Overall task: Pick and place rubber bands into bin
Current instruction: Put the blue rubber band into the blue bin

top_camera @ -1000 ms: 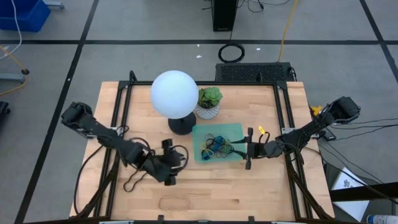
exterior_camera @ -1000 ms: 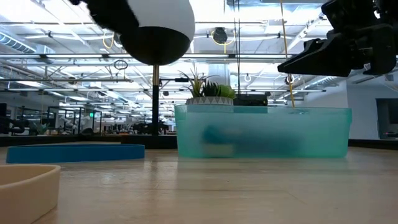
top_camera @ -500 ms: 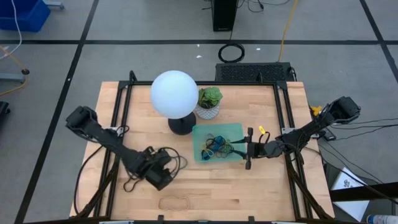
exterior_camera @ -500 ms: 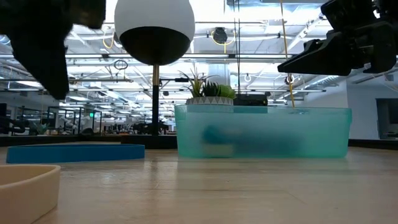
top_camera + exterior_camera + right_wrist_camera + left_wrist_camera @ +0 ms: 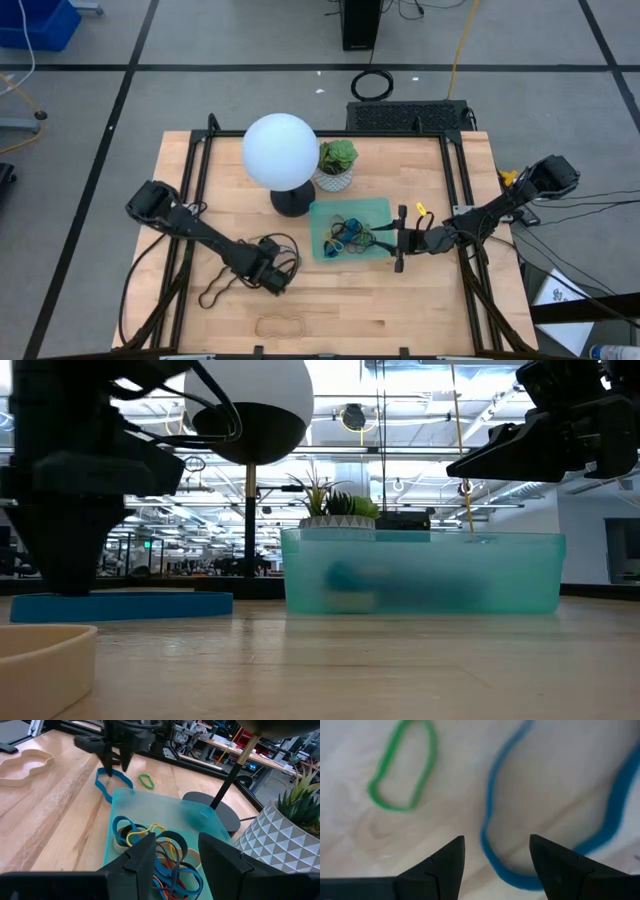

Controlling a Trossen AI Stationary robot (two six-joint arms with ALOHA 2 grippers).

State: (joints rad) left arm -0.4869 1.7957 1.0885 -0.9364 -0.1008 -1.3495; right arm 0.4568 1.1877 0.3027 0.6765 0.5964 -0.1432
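Observation:
The mint-green bin [image 5: 375,212] sits right of the table's middle and holds several rubber bands [image 5: 150,850] in blue, yellow, orange and black. A blue band [image 5: 112,782] and a green band [image 5: 146,781] lie flat on the wood left of the bin. My left gripper [image 5: 495,865] is open, points down and is low over the blue band [image 5: 495,845], with one strand between its fingers; it also shows in the low view [image 5: 70,510]. My right gripper [image 5: 400,240] is open and empty above the bin's right rim. My left gripper stands with its fingers on either side of one strand of the blue band [image 5: 487,840], coming from above. I cannot tell whether the fingertips touch the band or the table. The band lies flat on the wood.
A globe lamp [image 5: 281,150] on a black base [image 5: 292,203] and a small white plant pot [image 5: 335,172] stand behind the bin. A tan band [image 5: 280,325] lies near the front edge, and a dark loop [image 5: 215,290] lies left of my left gripper.
My left gripper has come down from well above the table to table height at the blue band, its fingers pointing down. The bands and the bin have stayed where they were.

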